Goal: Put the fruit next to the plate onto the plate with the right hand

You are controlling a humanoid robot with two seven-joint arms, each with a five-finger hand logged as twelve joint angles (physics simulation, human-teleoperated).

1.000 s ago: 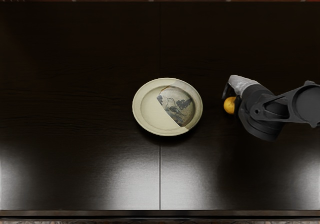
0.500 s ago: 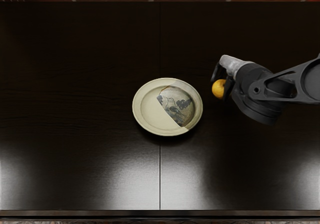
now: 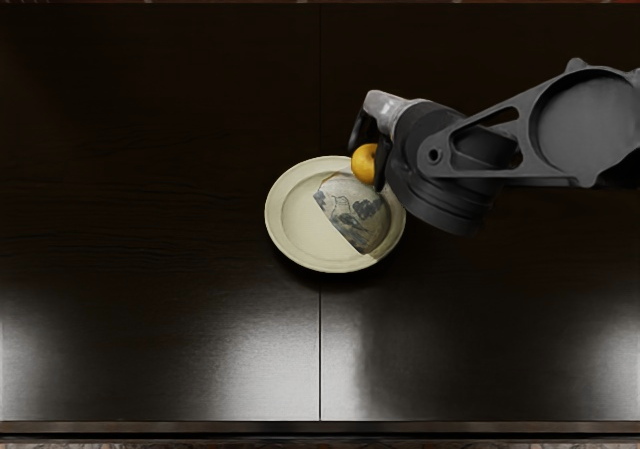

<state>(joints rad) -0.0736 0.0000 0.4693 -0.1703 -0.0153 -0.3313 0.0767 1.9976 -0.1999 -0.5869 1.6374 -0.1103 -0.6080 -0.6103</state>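
My right hand (image 3: 380,137) was clenched around the fruit (image 3: 365,162), a small orange-yellow ball, with dark fingers (image 3: 358,129) showing on either side of it. In the head view the fruit sat over the far right rim of the plate (image 3: 275,214), at the edge rather than over the middle with its blue-grey picture. I judged the pick-up done and the carry nearly so, since the fruit was in my grasp and no longer beside the plate on the table (image 3: 150,289). From this one view I could not tell how high above the rim it hung, or whether it touched. What was left, as I saw it, was to bring it a little further toward the plate's centre, lower it and open the fingers. My left arm was nowhere in view.
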